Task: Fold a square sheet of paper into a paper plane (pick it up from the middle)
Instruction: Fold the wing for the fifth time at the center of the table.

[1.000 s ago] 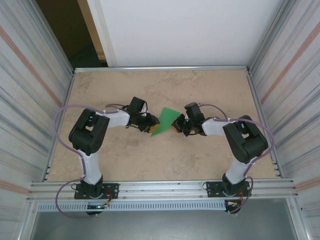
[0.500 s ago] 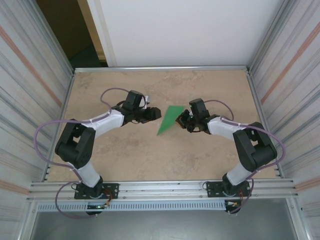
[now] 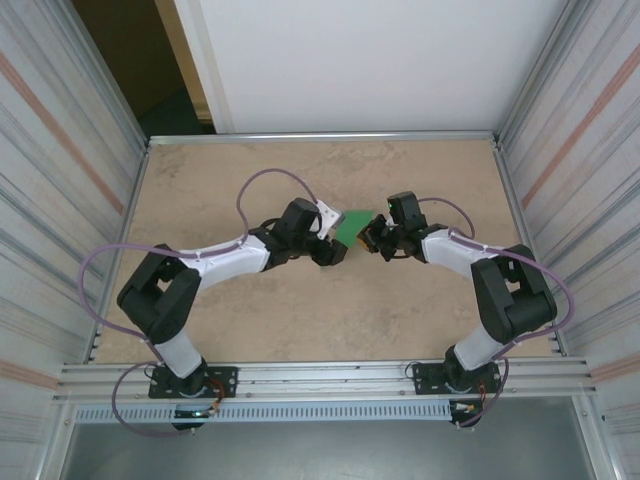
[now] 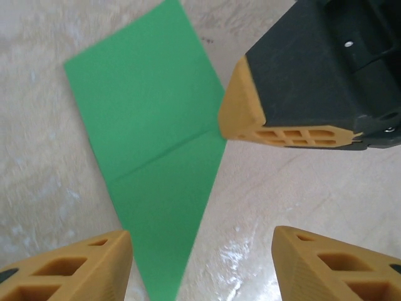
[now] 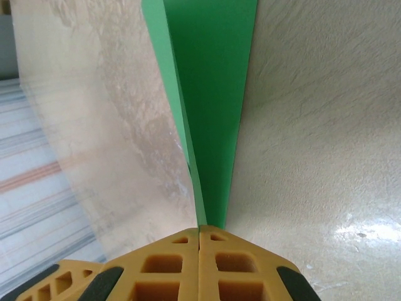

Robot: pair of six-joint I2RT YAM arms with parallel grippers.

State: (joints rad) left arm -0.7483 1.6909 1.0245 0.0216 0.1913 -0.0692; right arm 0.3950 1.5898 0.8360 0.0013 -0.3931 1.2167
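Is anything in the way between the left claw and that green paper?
Nothing visible. The left gripper hangs open just above the green paper's pointed end; the right gripper pinches another corner, off to one side.

The green sheet of paper (image 3: 352,228) was folded to a long, pointed wedge, bright, plain and unmarked, with one crease crossing its face and two layers along a long side. It was near the middle of the table (image 3: 250,330), slightly toward the far edge.

text: none I can read | labels/brands: none | numbers/signs: none | checked all my views, done
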